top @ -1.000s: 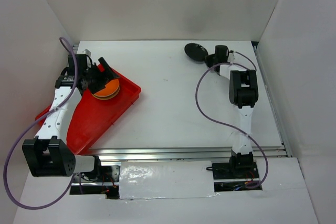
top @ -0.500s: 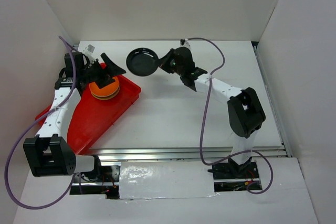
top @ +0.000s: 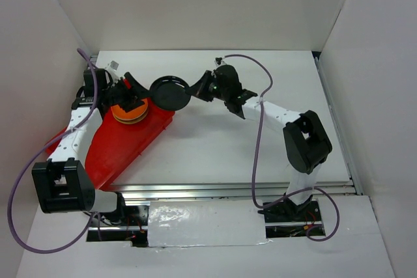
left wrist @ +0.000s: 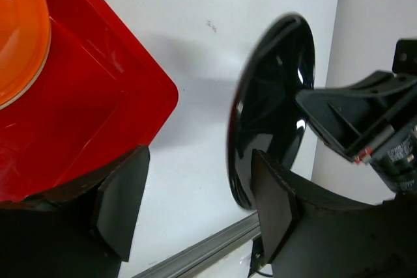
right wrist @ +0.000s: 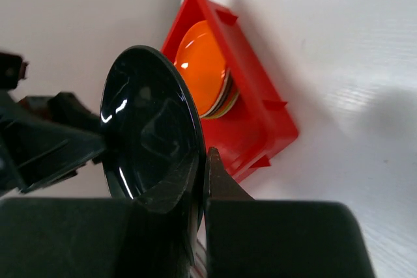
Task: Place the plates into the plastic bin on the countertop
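Note:
My right gripper (top: 195,89) (right wrist: 202,174) is shut on the rim of a glossy black plate (top: 171,92) (right wrist: 146,141), holding it roughly flat above the countertop (top: 228,141) just past the far right corner of the red plastic bin (top: 124,151) (right wrist: 260,128). My left gripper (top: 147,96) (left wrist: 199,209) is open, and the black plate's (left wrist: 270,109) opposite rim sits between its fingers, close against the right-hand finger (left wrist: 277,219). In the bin lies a stack of plates with an orange one on top (top: 129,112) (right wrist: 205,76) (left wrist: 16,37).
White walls enclose the countertop on three sides. A metal rail (top: 228,190) runs along the near edge. The right arm's purple cable (top: 257,128) loops over the middle right of the surface. The bin lies at an angle at the far left, partly under the left arm.
The right arm has carried the black plate leftward from the far right to the bin's corner. The left gripper has turned toward it, and its jaws have narrowed around the plate's rim.

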`<state>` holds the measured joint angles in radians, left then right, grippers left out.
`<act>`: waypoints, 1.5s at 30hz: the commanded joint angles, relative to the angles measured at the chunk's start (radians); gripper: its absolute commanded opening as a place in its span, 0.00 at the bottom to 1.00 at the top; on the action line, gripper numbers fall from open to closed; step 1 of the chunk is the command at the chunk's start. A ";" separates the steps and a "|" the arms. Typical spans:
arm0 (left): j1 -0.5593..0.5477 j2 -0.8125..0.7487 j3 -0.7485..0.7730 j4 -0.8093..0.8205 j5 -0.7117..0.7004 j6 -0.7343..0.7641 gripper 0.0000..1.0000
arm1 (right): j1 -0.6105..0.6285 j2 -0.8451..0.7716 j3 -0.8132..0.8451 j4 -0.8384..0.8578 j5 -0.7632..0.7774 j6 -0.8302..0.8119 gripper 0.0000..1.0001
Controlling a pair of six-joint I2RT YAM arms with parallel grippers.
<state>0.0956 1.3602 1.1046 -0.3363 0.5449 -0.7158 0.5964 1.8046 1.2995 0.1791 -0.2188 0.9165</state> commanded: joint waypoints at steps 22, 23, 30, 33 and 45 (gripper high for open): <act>0.104 -0.015 0.037 -0.055 -0.669 -0.243 0.00 | -0.076 -0.086 -0.121 0.076 -0.136 0.021 1.00; 0.111 0.020 0.070 -0.066 -0.684 -0.244 0.00 | -0.082 -0.106 -0.137 0.051 -0.129 0.000 1.00; 0.115 0.215 0.236 -0.197 -0.769 -0.266 0.00 | -0.099 -0.195 -0.192 0.005 -0.123 -0.068 1.00; 0.118 0.292 0.288 -0.227 -0.766 -0.266 0.00 | -0.112 -0.235 -0.216 0.006 -0.126 -0.077 1.00; 0.076 0.183 0.198 -0.297 -0.755 -0.257 0.99 | -0.115 -0.317 -0.244 -0.009 -0.110 -0.096 1.00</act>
<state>0.1944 1.6203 1.3018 -0.6044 -0.1940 -0.9939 0.4835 1.5360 1.0527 0.1719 -0.3431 0.8455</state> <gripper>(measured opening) 0.993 0.997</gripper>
